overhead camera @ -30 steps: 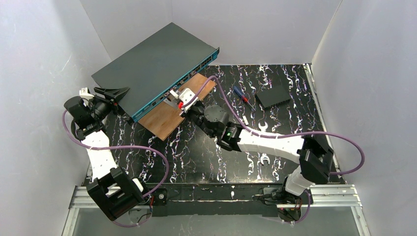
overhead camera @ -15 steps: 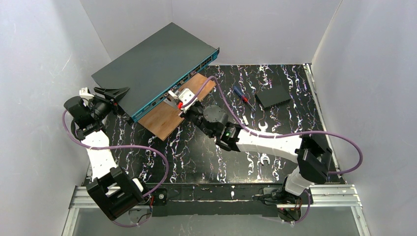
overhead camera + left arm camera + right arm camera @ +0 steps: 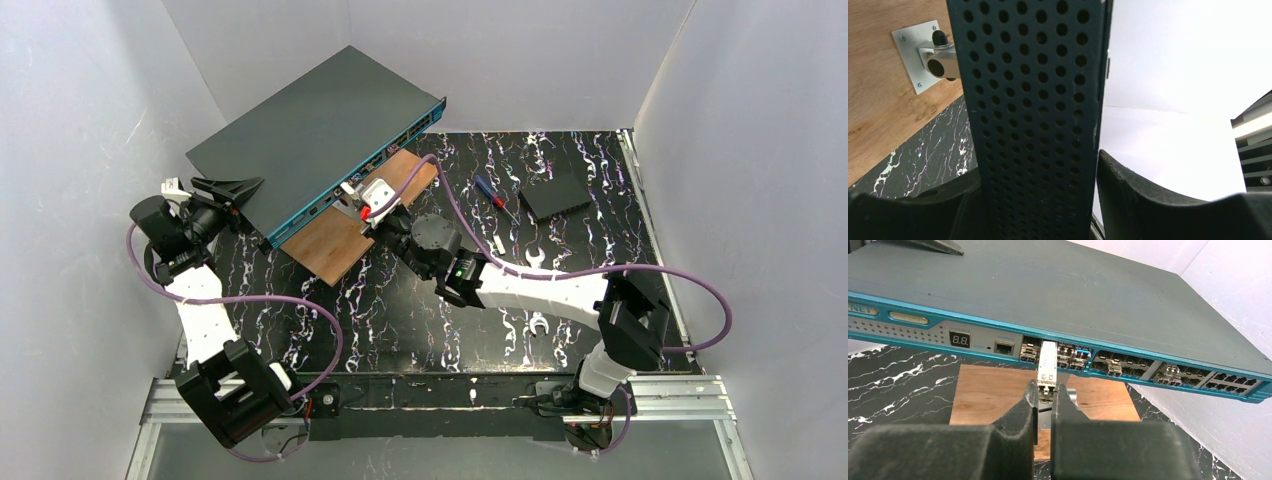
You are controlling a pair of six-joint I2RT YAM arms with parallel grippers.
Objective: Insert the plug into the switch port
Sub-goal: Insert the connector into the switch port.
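Held item: plug, a metal module pinched at its tail by the right gripper, centre of the wrist frame. Its long axis points straight ahead at the port row of the switch, tip at a port mouth. Brace: left gripper clamps the switch's perforated end.

The top external camera hangs high above and behind the arm bases, facing down and toward the far wall. From well off it takes in the whole table. The left wrist camera sits hard against the left end of the switch, facing its perforated face (which fills the middle of the view), with the wooden board beyond. The right wrist camera looks from low and near, past the plug, at the switch's ported front. All three views share switch and board.
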